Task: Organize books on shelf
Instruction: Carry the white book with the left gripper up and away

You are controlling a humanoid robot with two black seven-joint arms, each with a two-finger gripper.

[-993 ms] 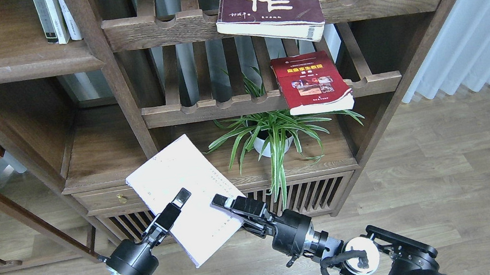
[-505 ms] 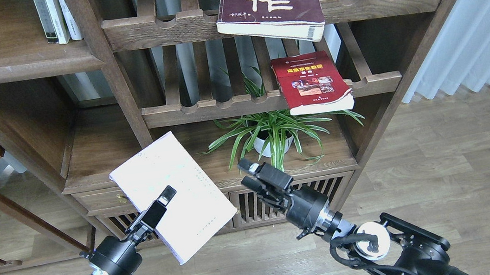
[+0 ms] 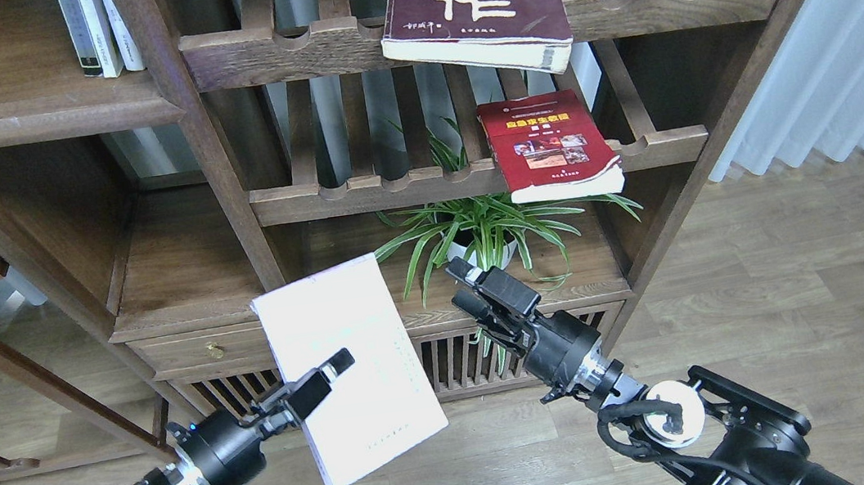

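Note:
My left gripper [image 3: 330, 376] is shut on the white-lavender book [image 3: 348, 368], holding it by its left edge in the air before the low cabinet. My right gripper [image 3: 464, 285] is empty, apart from the book, in front of the plant; its fingers look close together. The red book [image 3: 552, 147] lies flat on the lower slatted rack, sticking out over the rail. The thick maroon book [image 3: 477, 2] lies flat on the upper slatted rack. The solid plank shelf [image 3: 10, 96] is at the upper left.
Thin white and grey upright books [image 3: 99, 29] stand at the right end of the plank shelf. A potted spider plant [image 3: 481, 240] sits on the cabinet top [image 3: 181, 281]. A white curtain [image 3: 853, 42] hangs at right. Wooden floor below.
The right gripper let go of the white book and drew away toward the plant. The left gripper now holds the book alone and has swung it rightward, turning it more upright.

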